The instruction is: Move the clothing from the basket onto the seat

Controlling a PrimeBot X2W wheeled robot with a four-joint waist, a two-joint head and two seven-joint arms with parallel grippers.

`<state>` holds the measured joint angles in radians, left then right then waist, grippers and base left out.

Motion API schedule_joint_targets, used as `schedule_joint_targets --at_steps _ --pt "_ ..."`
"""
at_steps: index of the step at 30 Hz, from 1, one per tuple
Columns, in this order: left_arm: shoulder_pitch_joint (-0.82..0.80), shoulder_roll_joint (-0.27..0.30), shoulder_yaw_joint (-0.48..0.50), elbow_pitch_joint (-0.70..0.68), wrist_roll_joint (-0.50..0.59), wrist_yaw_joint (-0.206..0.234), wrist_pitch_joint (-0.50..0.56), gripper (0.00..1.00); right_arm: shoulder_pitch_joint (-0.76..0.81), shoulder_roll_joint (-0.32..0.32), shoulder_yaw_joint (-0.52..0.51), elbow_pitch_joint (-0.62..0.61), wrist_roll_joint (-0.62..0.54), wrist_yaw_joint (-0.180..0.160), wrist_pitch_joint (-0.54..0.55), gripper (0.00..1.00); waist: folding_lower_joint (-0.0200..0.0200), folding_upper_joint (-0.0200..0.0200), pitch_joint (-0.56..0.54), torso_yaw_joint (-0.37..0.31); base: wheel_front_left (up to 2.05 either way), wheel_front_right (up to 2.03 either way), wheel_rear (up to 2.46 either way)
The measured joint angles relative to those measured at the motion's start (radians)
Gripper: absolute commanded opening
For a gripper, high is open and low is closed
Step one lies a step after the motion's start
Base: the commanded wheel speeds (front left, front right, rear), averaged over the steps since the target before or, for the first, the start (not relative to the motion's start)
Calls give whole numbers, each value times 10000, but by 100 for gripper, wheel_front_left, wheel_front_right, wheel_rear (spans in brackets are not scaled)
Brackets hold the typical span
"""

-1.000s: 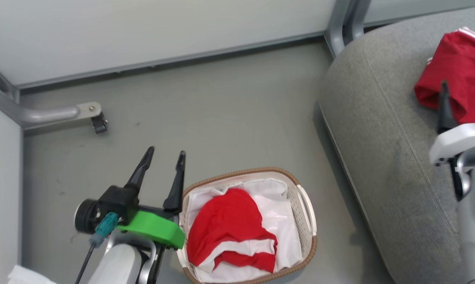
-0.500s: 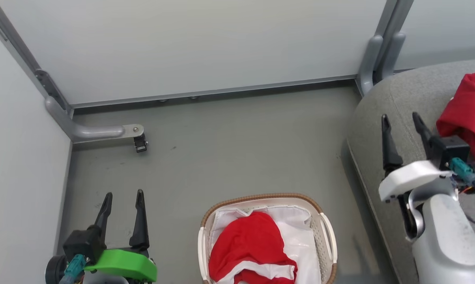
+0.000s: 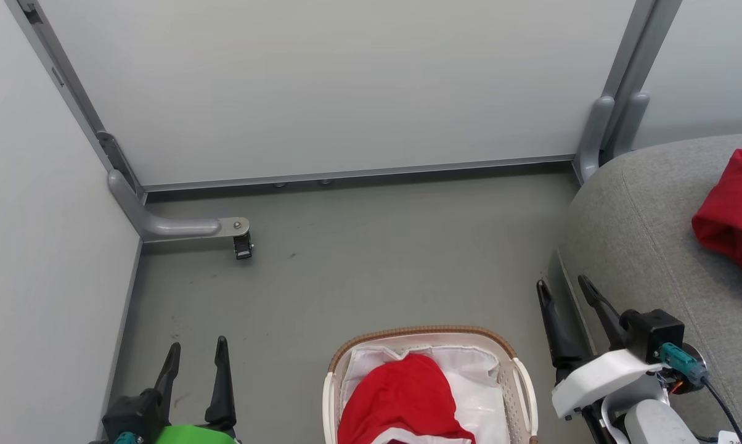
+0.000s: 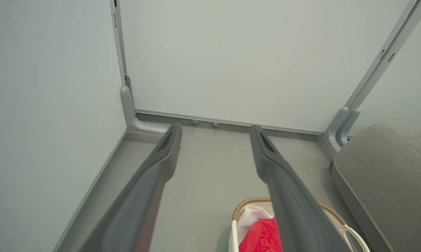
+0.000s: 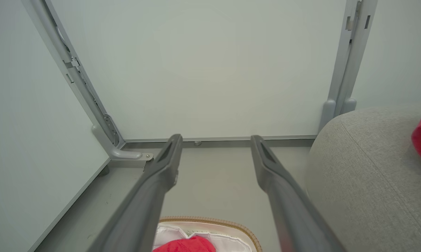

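Head view: we see the left gripper [image 3: 197,346] and the right gripper [image 3: 562,287] both empty, fingers spread wide, presumably ready for another pick. Between them, nearer the right one, the laundry basket [image 3: 420,332] stands on the floor. In it a red garment [image 3: 402,394] lies on the white liner [image 3: 488,370]. Beyond the right gripper, a second red garment [image 3: 731,216] rests on the grey seat [image 3: 642,246]. We judge the transfer partly done.

Grey floor [image 3: 377,259], pale wall panels [image 3: 346,86], metal bracket [image 3: 180,227] w/ black caster [image 3: 243,248], left corner.
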<state>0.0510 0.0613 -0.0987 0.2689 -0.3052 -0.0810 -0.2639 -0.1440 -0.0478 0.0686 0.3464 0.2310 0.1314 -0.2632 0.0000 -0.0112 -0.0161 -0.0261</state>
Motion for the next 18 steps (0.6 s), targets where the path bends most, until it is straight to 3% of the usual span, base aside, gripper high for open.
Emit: schedule_joint_targets --at_steps 18 --pt "54 -92 257 234 159 -167 0 100 370 -6 305 -67 -360 0 0 100 0 0 -88 -58 0 0 0"
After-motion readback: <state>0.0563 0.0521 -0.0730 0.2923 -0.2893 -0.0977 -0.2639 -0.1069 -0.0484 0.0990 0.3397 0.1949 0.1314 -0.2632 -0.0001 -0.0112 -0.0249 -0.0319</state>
